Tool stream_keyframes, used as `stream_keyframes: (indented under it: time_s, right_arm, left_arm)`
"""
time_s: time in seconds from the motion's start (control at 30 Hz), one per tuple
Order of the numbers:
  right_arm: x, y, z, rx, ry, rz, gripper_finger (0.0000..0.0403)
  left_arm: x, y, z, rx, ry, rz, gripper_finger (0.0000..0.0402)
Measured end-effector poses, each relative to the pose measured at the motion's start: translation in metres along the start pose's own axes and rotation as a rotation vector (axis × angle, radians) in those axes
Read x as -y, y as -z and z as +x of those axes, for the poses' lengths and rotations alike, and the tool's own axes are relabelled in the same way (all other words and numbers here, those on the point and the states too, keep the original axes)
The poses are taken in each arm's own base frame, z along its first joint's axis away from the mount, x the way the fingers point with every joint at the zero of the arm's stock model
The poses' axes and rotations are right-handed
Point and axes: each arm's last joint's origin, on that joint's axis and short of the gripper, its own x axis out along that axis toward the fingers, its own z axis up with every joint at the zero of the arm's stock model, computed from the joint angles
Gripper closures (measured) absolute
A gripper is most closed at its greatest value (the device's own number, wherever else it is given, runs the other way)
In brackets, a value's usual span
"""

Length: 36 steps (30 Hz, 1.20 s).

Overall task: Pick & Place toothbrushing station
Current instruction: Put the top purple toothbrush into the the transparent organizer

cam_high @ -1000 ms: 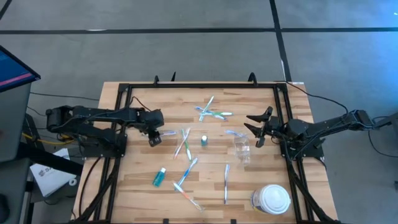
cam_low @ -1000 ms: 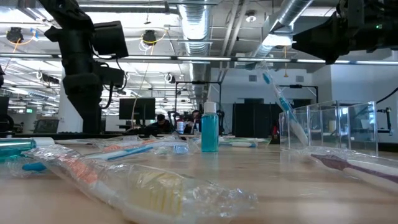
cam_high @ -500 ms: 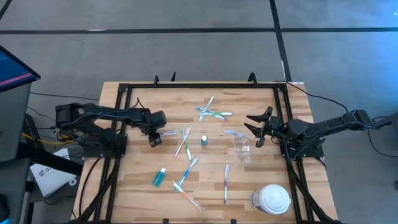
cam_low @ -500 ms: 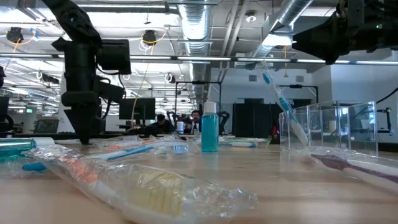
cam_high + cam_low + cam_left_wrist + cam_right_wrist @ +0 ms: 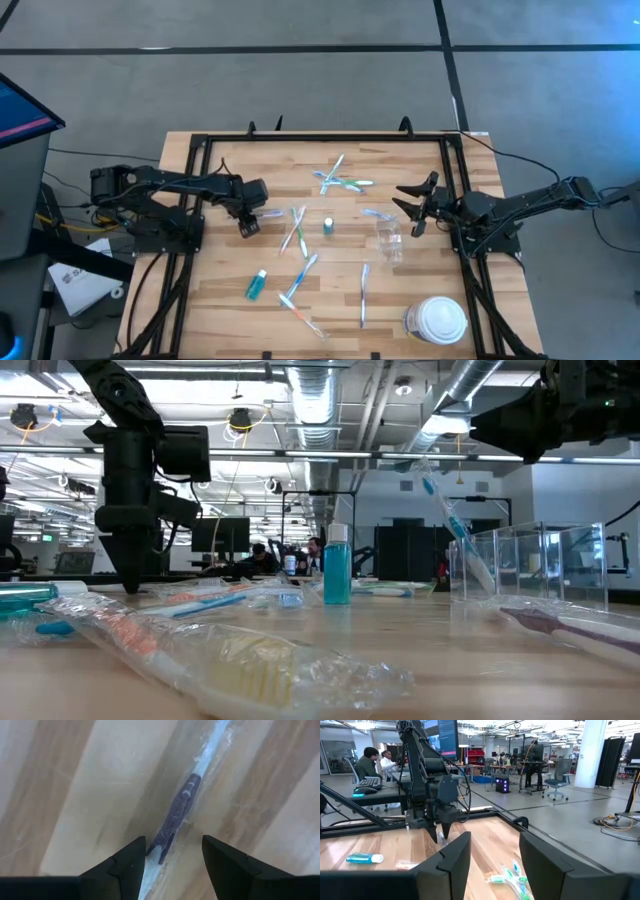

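Several wrapped toothbrushes lie scattered on the wooden table [image 5: 230,300]. My left gripper [image 5: 248,224] points down, open, low over the purple-handled toothbrush [image 5: 177,815], [image 5: 270,213] at the table's left. Its fingers stand on either side of the brush's handle end; whether one touches the wrapper, I cannot tell. A small teal bottle [image 5: 327,224] stands upright at the middle. A teal tube [image 5: 257,286] lies nearer the front. The clear cup [image 5: 389,240] stands at the right with a toothbrush [image 5: 450,520] leaning in it. My right gripper [image 5: 412,208] hangs open and level beside the cup, above the table.
A large white round lidded container [image 5: 438,320] stands at the front right corner. A black frame [image 5: 330,138] runs along the table's far and side edges. People sit at desks in the room beyond [image 5: 375,762].
My left gripper has come down toward the table over the purple-handled toothbrush and tipped to point straight down; it is still moving. The toothbrushes lie where they were.
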Motion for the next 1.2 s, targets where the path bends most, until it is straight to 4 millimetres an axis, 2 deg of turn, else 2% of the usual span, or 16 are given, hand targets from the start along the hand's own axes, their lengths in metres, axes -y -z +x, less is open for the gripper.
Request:
stream_keyframes:
  time_s: [0.23,0.47,0.67,0.9,1.2]
  right_arm:
    - [0.0,0.0,0.0,-0.002,0.0,-0.001,0.0247]
    - [0.0,0.001,0.0,-0.006,0.0,0.022,0.0252]
    - [0.0,0.001,0.0,-0.006,0.0,0.023,0.0258]
    - [0.0,0.001,0.0,-0.008,0.0,0.021,0.0262]
    - [0.0,0.001,0.0,-0.008,0.0,0.021,0.0262]
  left_arm:
    - [0.014,0.003,0.0,-0.009,0.05,0.059,0.0216]
    - [0.027,0.007,-0.001,-0.005,0.031,0.124,0.0252]
    - [0.03,0.009,-0.001,0.003,-0.023,0.125,0.0301]
    - [0.029,0.007,-0.003,0.015,-0.04,0.101,0.0387]
    - [0.029,0.008,-0.003,0.014,-0.04,0.037,0.0398]
